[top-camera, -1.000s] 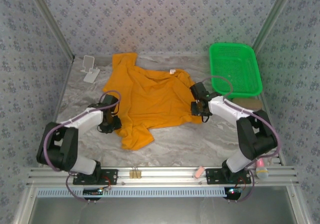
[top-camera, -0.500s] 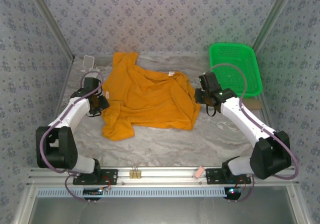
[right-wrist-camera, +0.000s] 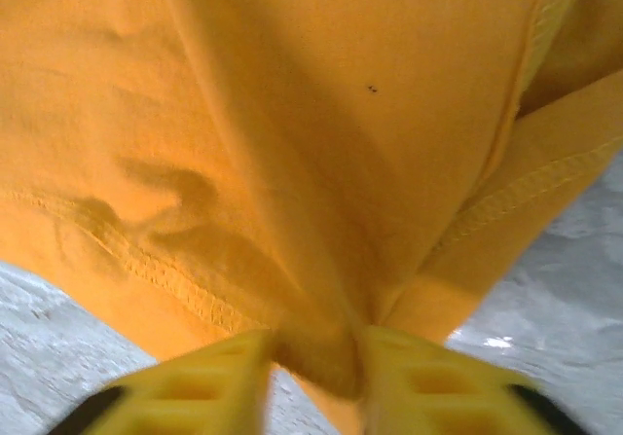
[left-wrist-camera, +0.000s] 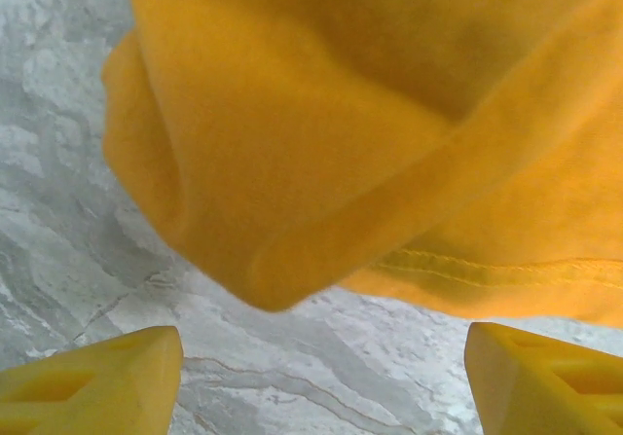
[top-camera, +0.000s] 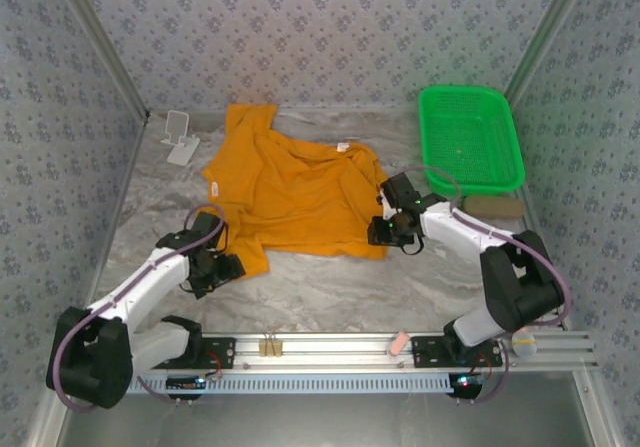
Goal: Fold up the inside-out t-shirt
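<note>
Your t-shirt [top-camera: 300,192] lies spread over the middle and upper part of the worktop [top-camera: 330,292]. One sleeve reaches toward the upper left, near a small white stand [top-camera: 180,137]. Bare worktop runs in a wide band below the shirt's lower hem, with a narrower strip along its left edge. The green basket [top-camera: 432,102] sits at the upper right, apart from the cloth.

Your left hand [top-camera: 222,267] is at the shirt's lower left corner. Its wrist view shows what the top view cannot: the fingers [left-wrist-camera: 97,377] are spread wide, with a rolled fold of cloth ahead of them and nothing gripped. Your right hand [top-camera: 385,229] is at the lower right corner. Its wrist view shows it pinched narrow on a bunch of cloth beside the stitched hem.
</note>
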You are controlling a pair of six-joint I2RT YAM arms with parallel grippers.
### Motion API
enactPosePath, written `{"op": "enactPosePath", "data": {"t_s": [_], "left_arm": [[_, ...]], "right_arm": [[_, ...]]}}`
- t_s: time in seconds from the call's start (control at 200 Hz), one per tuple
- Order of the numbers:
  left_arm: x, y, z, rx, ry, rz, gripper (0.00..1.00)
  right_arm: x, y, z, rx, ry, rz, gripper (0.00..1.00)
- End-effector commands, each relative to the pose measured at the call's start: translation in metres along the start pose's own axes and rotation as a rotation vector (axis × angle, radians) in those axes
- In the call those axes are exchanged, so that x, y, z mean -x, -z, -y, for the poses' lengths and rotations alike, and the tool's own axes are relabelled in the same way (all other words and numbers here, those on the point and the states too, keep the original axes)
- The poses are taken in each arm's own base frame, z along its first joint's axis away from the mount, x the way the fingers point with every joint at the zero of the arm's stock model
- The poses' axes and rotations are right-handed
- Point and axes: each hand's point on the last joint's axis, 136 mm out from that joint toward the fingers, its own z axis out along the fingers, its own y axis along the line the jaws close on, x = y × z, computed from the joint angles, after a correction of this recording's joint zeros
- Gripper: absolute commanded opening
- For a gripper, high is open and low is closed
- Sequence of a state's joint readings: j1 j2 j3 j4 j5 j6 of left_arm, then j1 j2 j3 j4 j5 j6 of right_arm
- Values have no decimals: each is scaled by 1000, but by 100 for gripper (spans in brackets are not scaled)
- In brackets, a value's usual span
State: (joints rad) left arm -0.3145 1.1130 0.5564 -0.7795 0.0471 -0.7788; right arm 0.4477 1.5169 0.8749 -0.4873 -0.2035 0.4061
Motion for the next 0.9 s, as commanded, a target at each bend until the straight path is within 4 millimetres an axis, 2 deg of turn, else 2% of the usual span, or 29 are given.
{"op": "enactPosePath", "data": {"t_s": [0.0,0.025,0.065,0.135,0.205,0.345,0.425,0.485,0.555,0.63,0.755,0.84,0.895], "left_arm": [[10,-11,-4,49,54,32,66],[14,-13,-3,53,46,41,57],[19,-14,-1,56,30,53,34],[30,-5,1,67,-15,90,0],[42,15,4,74,-71,147,0],[67,72,1,73,-86,349,0],[75,105,6,13,-80,442,0],[80,130,9,-9,-83,496,0],[83,152,10,-16,-78,527,0],[82,165,12,-39,-71,533,0],[74,159,17,-86,-58,493,0],[70,154,3,-37,-22,493,0],[70,152,-9,8,2,507,0]], "right_arm": [[-7,-13,0,19,11,-25,13],[-6,-13,2,3,10,-17,8],[-2,-9,4,-17,14,4,0],[7,5,3,-41,38,69,0],[20,28,3,-79,63,162,0],[42,80,-1,-118,120,354,0],[49,101,-10,-105,173,429,0],[52,109,-11,-119,194,468,0],[51,105,-8,-141,192,468,0],[41,87,-10,-116,197,405,0],[11,47,-14,-126,208,250,0],[-10,28,-12,-149,197,147,0],[-18,22,-12,-140,201,97,1]]}}
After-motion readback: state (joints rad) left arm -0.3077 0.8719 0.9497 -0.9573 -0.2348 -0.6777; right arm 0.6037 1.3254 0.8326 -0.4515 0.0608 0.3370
